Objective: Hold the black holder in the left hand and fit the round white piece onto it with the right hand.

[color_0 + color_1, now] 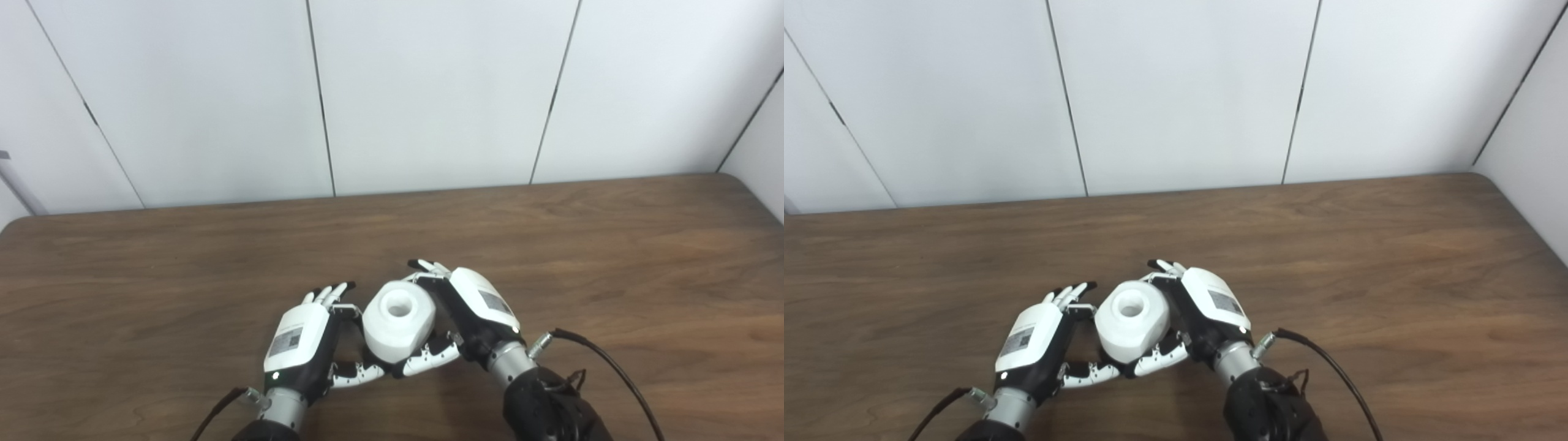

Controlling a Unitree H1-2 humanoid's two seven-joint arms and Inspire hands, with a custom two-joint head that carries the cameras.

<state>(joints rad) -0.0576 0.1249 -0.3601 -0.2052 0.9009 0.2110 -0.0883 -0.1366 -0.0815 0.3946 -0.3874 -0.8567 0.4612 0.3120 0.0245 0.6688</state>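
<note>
Right now the round white plastic piece with a hole in its top (399, 323) sits between my two hands, low over the brown wooden bench (612, 245). My right hand (474, 312) is clamped on it, fingers curled round its far side and thumb under its near edge. My left hand (303, 343) lies just left of the white piece with its fingers curved and its thumb reaching under; whether it grips anything I cannot tell, and the black holder is not visible. The piece looks stiff, smooth and fairly light, likely slippery, so I judge a hold across its broad side wall safest.
</note>
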